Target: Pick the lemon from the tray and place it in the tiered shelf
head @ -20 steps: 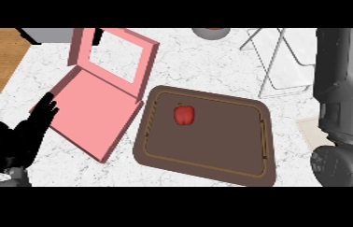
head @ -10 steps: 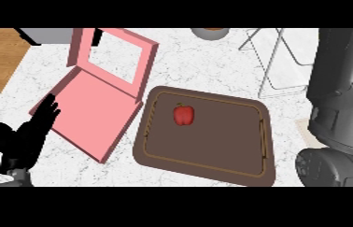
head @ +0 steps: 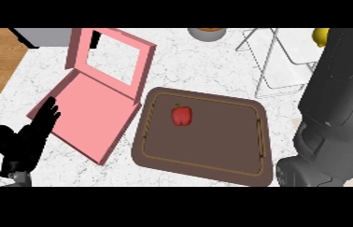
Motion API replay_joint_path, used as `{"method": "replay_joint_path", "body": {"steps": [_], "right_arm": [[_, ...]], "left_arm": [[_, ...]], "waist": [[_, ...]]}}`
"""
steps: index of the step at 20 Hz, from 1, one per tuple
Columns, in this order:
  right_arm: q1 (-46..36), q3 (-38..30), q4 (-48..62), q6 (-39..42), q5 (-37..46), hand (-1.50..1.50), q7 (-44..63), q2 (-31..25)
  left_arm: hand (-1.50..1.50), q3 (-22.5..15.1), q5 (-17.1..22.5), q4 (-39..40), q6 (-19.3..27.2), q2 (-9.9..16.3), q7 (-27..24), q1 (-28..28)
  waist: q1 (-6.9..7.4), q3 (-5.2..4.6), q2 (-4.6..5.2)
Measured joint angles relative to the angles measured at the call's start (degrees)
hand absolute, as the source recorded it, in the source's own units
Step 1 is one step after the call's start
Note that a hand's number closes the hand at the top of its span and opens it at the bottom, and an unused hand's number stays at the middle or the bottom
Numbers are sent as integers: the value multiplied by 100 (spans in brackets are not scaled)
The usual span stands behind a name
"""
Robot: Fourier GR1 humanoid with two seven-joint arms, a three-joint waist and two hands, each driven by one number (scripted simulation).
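Nearest, the left hand (head: 31, 137) rests open at the table's (head: 207, 72) left edge, fingers up, out of the way. The right forearm (head: 328, 118) stretches along the right side; its hand is hidden, so I cannot tell its grip. On the brown tray (head: 207, 163) only a red pepper (head: 181, 115) remains. Farthest, a yellow lemon (head: 320, 36) shows by the wire tiered shelf (head: 276, 62), apparently being carried there.
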Motion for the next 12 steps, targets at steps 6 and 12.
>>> {"method": "replay_joint_path", "body": {"steps": [6,12], "right_arm": [[-60,764,-1295,994,621,-150,250,55],[-210,1453,-2368,2237,959,-150,169,55]], "left_arm": [[0,40,24,39,4,11,84,-14],[0,27,-15,129,-4,23,74,-31]], "waist": [[-39,-12,-62],[-35,-21,-133]]}}
